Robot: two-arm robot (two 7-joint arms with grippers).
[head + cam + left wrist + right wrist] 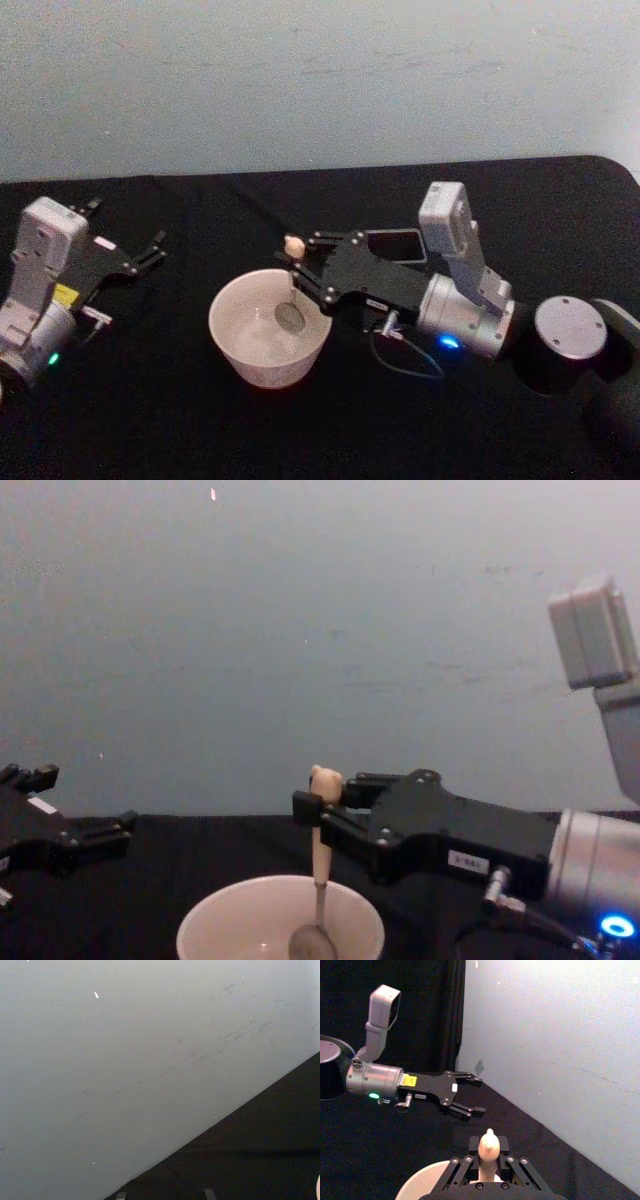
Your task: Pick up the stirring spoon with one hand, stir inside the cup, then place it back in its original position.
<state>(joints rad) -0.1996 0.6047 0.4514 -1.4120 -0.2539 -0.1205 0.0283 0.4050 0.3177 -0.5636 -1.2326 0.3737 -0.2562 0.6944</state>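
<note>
We are watching the right gripper (298,262) reaching in from the right, low over the black table (150,420). It is clamping the spoon (321,880) by its peach handle, just under the little bear head. From the chest camera we are seeing the spoon standing nearly upright. The bear head is poking up above the fingers, the thin stem is running down past the rim, and the silver bowl is sitting deep inside the cup (225,310). Whether the bowl is touching the bottom, we cannot tell.

The cup is sitting on the table in the middle, right in front of the robot. The fingertips are hanging over its rim on the right, far side, and the spoon is dipping in right of the cup's centre. Behind the right gripper we are catching a dark square holder (395,243), partly covered by the arm. A blue light (447,343) is glowing on that wrist.

Over on the left, the left gripper (128,228) is lying low over the table, well apart from the cup. Its fingers are spread wide with nothing between them, and a green light (52,358) is showing on its wrist. Its tips are pointing toward the pale wall (300,80) at the back.
</note>
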